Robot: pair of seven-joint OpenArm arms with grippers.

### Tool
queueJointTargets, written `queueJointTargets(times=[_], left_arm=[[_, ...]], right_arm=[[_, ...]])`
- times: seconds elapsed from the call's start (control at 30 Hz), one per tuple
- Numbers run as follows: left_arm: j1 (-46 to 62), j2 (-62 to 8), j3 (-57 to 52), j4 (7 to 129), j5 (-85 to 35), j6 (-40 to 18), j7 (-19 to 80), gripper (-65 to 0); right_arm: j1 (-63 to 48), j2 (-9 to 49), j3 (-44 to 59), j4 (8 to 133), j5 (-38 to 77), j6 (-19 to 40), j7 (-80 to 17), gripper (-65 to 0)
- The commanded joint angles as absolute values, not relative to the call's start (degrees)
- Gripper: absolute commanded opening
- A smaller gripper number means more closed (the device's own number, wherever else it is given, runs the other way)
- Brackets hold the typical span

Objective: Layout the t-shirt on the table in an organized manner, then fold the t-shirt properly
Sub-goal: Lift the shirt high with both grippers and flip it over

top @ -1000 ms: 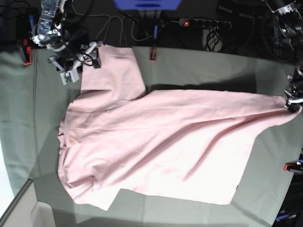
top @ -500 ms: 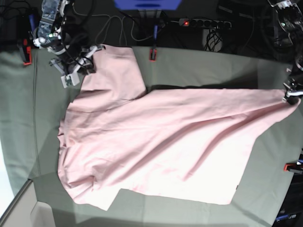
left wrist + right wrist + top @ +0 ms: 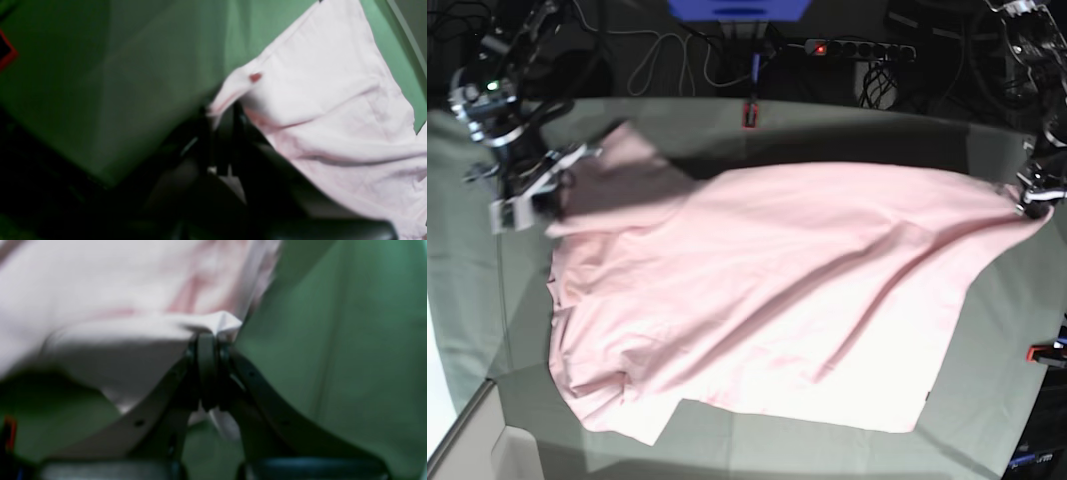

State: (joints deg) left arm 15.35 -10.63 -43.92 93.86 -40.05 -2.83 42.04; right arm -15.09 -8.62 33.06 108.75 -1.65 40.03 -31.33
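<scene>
The pale pink t-shirt [image 3: 767, 300] lies spread over most of the table [image 3: 847, 135], plain side up, with diagonal creases. At the left of the base view my right gripper [image 3: 555, 185] is shut on the shirt's upper left part. The right wrist view shows its jaws pressed together [image 3: 207, 340] with a fold of the pink cloth [image 3: 100, 306] pinched in them. My left gripper [image 3: 1034, 207] holds the far right corner, drawn out to a point. In the left wrist view its dark jaws [image 3: 223, 115] are shut on that corner of the shirt [image 3: 333, 100].
Red-and-black clamps sit at the back edge [image 3: 749, 113] and the right edge [image 3: 1047, 352]. A power strip [image 3: 857, 48] and cables lie behind the table. A pale box edge [image 3: 467, 445] shows at the front left corner.
My right gripper has shut on the shirt's upper left part and drawn it left and forward. My left gripper has moved slightly back with its corner.
</scene>
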Motion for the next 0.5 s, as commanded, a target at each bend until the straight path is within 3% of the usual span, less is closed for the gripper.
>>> queueJointTargets(times=[0.0, 0.3, 0.47], left_arm=[[15.0, -11.9, -44.3, 95.0, -40.4, -3.1, 40.7, -64.8], [10.7, -11.9, -43.6, 95.0, -40.2, -3.1, 40.7, -64.8], [4.5, -13.3, -35.9, 94.6, -39.7, -2.6, 40.7, -64.8]], right_arm=[[-13.9, -8.2, 34.3, 110.8, -1.2, 40.0, -30.3, -65.0], [-5.1, -6.6, 40.4, 113.2, -1.4, 40.0, -43.7, -65.0], [-0.5, -5.1, 40.0, 113.2, -1.2, 40.0, -45.1, -65.0]])
